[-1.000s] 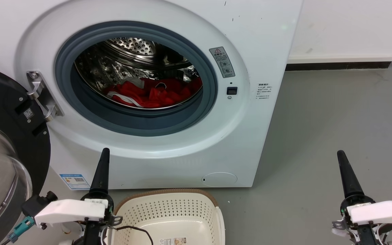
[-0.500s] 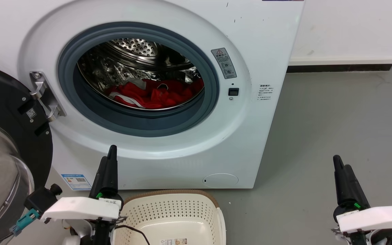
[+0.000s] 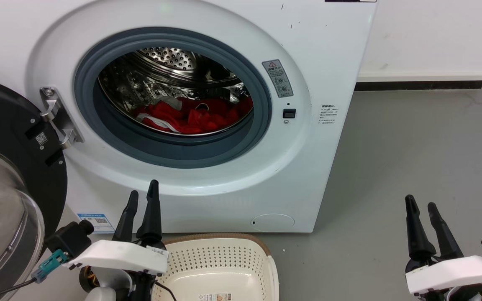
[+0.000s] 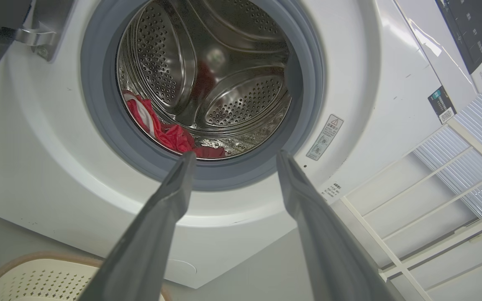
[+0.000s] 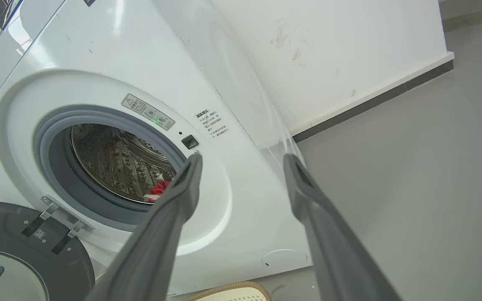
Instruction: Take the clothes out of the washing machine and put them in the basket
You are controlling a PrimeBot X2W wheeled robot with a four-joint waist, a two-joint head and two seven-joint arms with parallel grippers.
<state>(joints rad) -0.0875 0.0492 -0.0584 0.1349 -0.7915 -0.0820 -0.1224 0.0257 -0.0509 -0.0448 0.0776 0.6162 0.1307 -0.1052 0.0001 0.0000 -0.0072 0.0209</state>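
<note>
Red clothes (image 3: 191, 116) with white trim lie at the bottom of the steel drum of the white washing machine (image 3: 308, 50); they also show in the left wrist view as the clothes (image 4: 170, 136) and in the right wrist view as a red scrap of clothes (image 5: 159, 189). The cream basket (image 3: 262, 255) sits on the floor just before the washer, with nothing but a label in it. My left gripper (image 3: 143, 193) stands open at the basket's left, below the porthole. My right gripper (image 3: 421, 203) is open over bare floor at the lower right. Both hold nothing.
The black-framed glass door (image 3: 2, 184) hangs wide open at the left, close beside my left arm. Grey floor (image 3: 412, 138) stretches to the right of the washer, up to a white wall with a dark skirting (image 3: 421, 85).
Both grippers have stayed open. The left one has shifted right and slightly up; the right one has hardly shifted. The camera has drifted slightly.
</note>
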